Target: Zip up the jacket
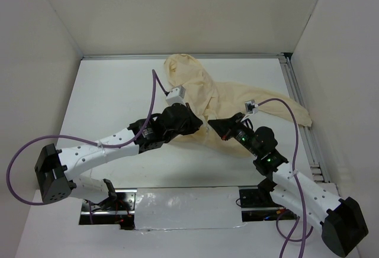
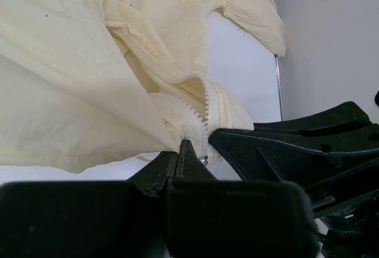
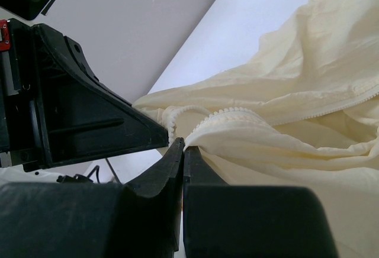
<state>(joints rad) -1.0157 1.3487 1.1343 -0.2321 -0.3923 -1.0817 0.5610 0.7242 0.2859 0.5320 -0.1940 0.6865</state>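
Jacket [image 1: 237,101] lies crumpled on the table [image 1: 118,92], its near hem between the left gripper [image 1: 200,126] and right gripper [image 1: 214,123]; the 2 arms reach forward and converge. Left wrist view: the left jaws pinch the zipper's bottom end [image 2: 201,151]. Right wrist view: the right jaws clamp cream fabric beside the zipper teeth [image 3: 228,113].

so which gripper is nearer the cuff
Right. The right gripper pinches the jacket on the side toward the cuff; the left gripper pinches right beside it, on the far side.

Bright, even overhead light, soft shadows beside the jacket [image 1: 232,96], wrist foregrounds blurred.
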